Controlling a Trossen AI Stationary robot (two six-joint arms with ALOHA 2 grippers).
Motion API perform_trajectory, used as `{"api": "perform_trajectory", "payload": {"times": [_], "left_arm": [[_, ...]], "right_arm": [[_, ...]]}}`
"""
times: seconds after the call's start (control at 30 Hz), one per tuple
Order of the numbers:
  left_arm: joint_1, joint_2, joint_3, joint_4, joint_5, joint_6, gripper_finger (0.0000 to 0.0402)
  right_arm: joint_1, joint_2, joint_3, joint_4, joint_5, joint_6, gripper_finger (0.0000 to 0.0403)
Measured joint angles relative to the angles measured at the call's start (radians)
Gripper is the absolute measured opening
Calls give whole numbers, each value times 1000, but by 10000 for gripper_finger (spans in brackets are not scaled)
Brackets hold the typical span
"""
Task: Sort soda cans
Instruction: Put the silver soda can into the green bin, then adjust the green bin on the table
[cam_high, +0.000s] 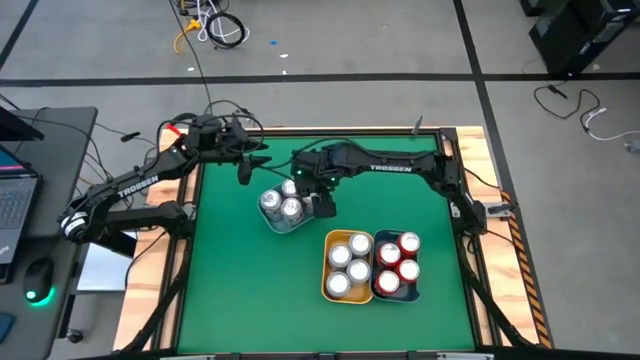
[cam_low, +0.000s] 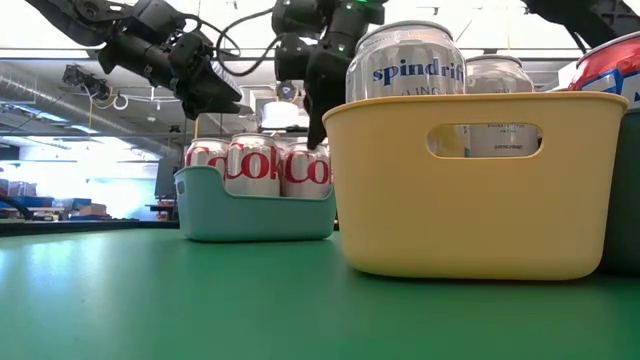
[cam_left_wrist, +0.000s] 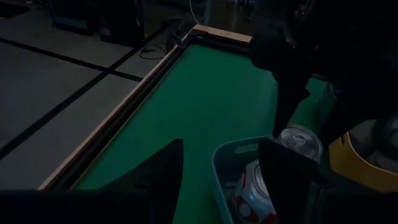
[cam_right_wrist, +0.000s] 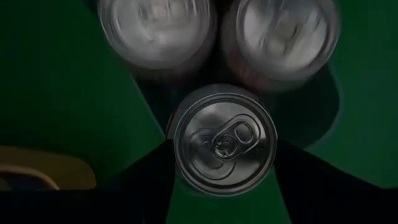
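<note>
Four Coke cans (cam_low: 258, 166) in teal bin (cam_low: 255, 215), right claw (cam_high: 318, 200) clamped on one.
L claw (cam_high: 243, 170) apart, idle nr counter (cam_high: 250, 290) far edge; yellow bin (cam_high: 347, 266) close by, open green to the left.

The desk (cam_high: 240, 290) is covered in plain green with a pale wooden edge. On it, the teal bin (cam_low: 255, 215) holds silver cans (cam_low: 250, 165) with red lettering. Beside the teal bin stands a yellow bin (cam_high: 327, 270), which carries silver-white cans (cam_low: 405, 62) with blue lettering and silver tops. Past the yellow bin, on the side away from the teal bin, a dark blue bin (cam_high: 380, 290) holds red cans (cam_high: 399, 262) with silver tops. Both arms are black with white lettering, and their fingers (cam_low: 318, 120) are black too. The can (cam_right_wrist: 224, 140) seen in the right wrist view has a plain silver top.
</note>
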Motion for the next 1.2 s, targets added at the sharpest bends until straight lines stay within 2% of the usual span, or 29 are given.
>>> {"api": "perform_trajectory", "payload": {"times": [0.27, 0.47, 0.63, 0.7, 0.77, 0.93, 0.97, 1.07, 1.2], "left_arm": [[0, 0, 0, -3, 0, -11, 211], [1, 0, 0, -14, -50, -26, 207], [14, 8, 0, -27, -36, -26, 169], [27, 28, 1, -52, -36, -34, 144], [41, 58, 1, -90, -36, -44, 114], [58, 182, 0, -164, -35, -1, 21], [61, 206, 0, -163, -34, 7, 11], [78, 262, -8, -161, -28, 33, 9], [78, 291, -107, -85, 63, 24, 3]], "right_arm": [[5, -5, -18, 42, -3, -11, 268], [26, -10, 91, 2, 55, -63, 305], [33, -11, 191, -68, 80, -49, 306], [33, -11, 233, -126, 83, -9, 279], [33, -18, 249, -173, 83, 8, 226], [-13, -23, 203, -231, 82, 23, 35], [-29, -26, 183, -235, 83, 30, 19], [-72, -43, 131, -238, 83, 70, 21], [-107, -130, -22, -133, 76, 108, 4]]}}
